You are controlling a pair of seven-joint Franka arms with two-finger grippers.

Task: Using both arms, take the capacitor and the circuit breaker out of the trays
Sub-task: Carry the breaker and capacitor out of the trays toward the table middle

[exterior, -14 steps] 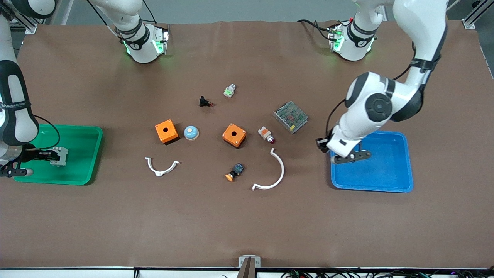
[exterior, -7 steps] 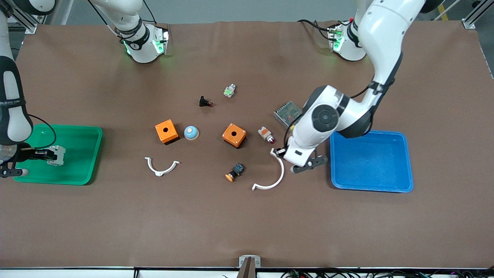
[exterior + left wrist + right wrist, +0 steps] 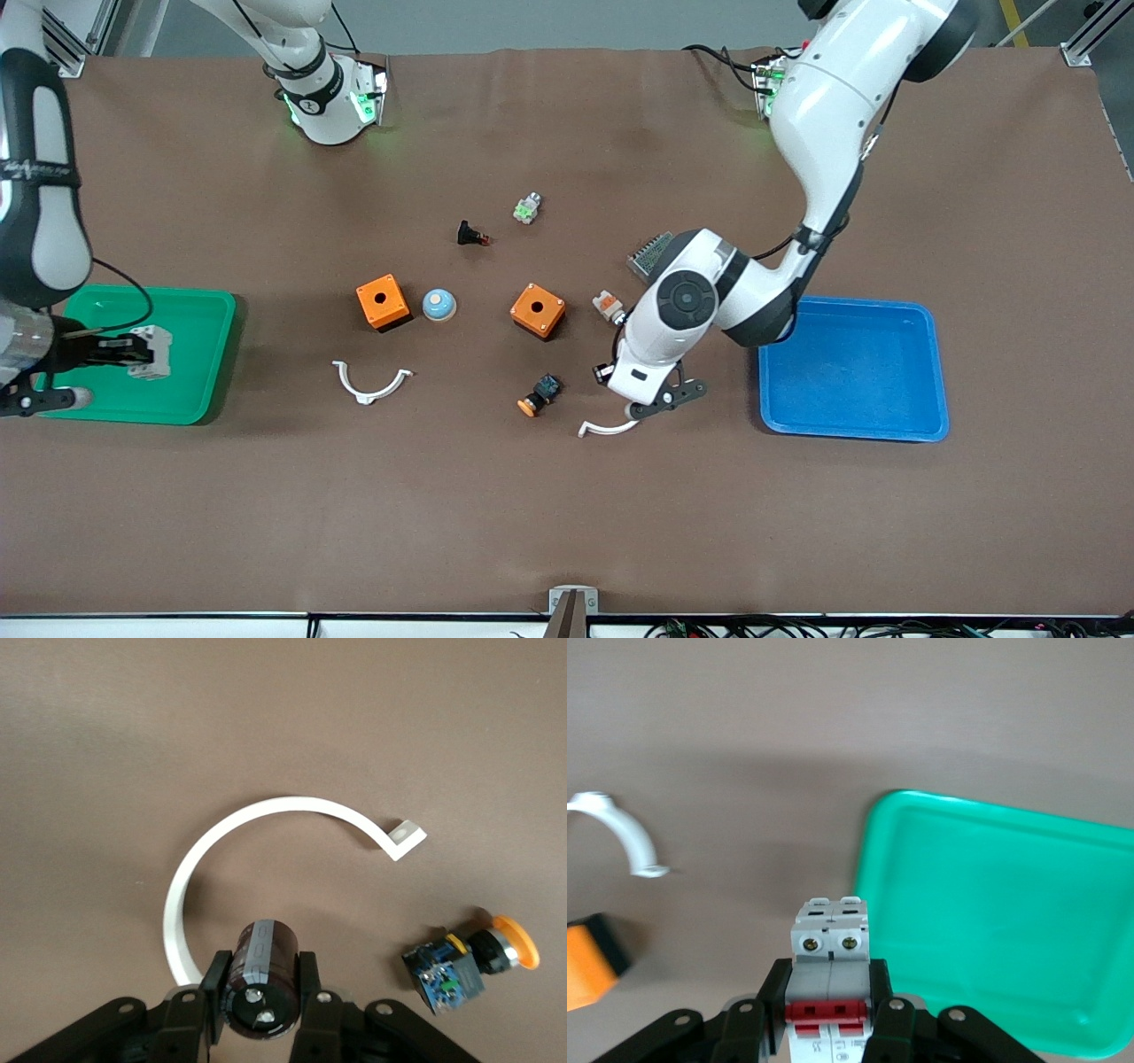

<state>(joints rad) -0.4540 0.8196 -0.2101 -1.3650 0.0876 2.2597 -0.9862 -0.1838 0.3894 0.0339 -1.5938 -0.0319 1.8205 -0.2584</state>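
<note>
Left arm's reaching in from its base w/ its pincer [image 3: 654, 406] up over the big white curved strip [image 3: 607, 429], which lies on the brown tabletop [image 3: 567, 514] betw. the orange-capped button [image 3: 538, 396] and the blue tray [image 3: 853, 370]. That pincer is clamped on the capacitor [image 3: 263, 978]: in the left wrist view the little black cylinder sits squeezed betw. both fingers [image 3: 215, 989], its black end face toward the camera, w/ the curved strip under it and the button [image 3: 469, 958] off to one side on the bare brown. Blue tray has nothing in it that I can see. At the right arm's end of the tabletop, the right pincer [image 3: 115, 351] hangs over the green tray [image 3: 190, 403], gripping the breaker [image 3: 149, 351]; the right wrist view shows the grey block [image 3: 830, 979] pinched betw. the fingers [image 3: 772, 992], red levers and two screw heads facing the camera, the green tray [image 3: 992, 912] below and partly ahead of it. The breaker doesn't touch the tray floor. Middle of the tabletop: two orange boxes [image 3: 383, 302] [image 3: 538, 310] w/ a pale blue dome [image 3: 438, 305] just beside the first; a smaller white curved clip [image 3: 370, 383] nearer the front camera than that box; a white-and-orange lamp [image 3: 608, 306] close to the left arm's wrist; a black part w/ red tip [image 3: 470, 235] and a small white-green piece [image 3: 526, 208] farther back, toward the bases. A metal mesh box [image 3: 648, 252] peeks out, mostly hidden by the left arm.
</note>
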